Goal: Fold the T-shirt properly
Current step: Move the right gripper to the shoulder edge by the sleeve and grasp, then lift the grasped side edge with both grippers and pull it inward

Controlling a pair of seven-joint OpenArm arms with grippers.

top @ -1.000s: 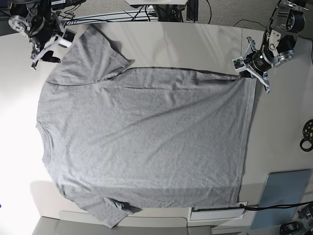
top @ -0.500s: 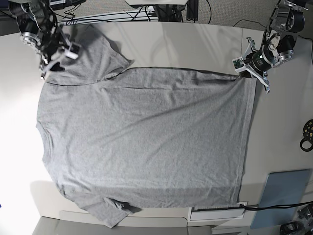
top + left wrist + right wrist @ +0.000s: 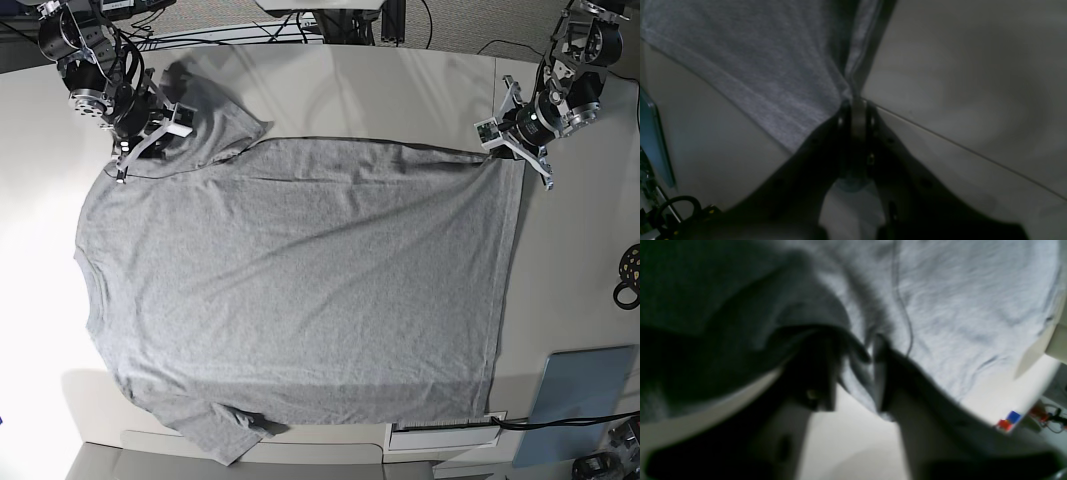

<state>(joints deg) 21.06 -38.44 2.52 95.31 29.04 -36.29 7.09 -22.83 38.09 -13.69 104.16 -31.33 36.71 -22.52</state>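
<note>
The heather-grey T-shirt (image 3: 300,280) lies spread flat on the table, plain side up, with the neck at the view's left and the hem at the right. My left gripper (image 3: 503,147) is shut on the hem's far corner. In the left wrist view its fingertips (image 3: 858,103) pinch the hem edge of the shirt (image 3: 773,66). My right gripper (image 3: 150,143) sits on the far sleeve (image 3: 200,115). In the right wrist view its fingers (image 3: 821,373) stand apart, with a fold of sleeve cloth (image 3: 858,383) between them.
A blue-grey flat pad (image 3: 580,390) lies at the near right. A black ring (image 3: 628,275) sits at the right edge. A white box (image 3: 445,437) is at the front edge by the hem. Cables run along the back of the table (image 3: 400,90).
My right gripper has moved from beyond the sleeve's outer edge rightward onto the sleeve, and cloth now lies between its fingers. My left gripper has stayed on the hem corner.
</note>
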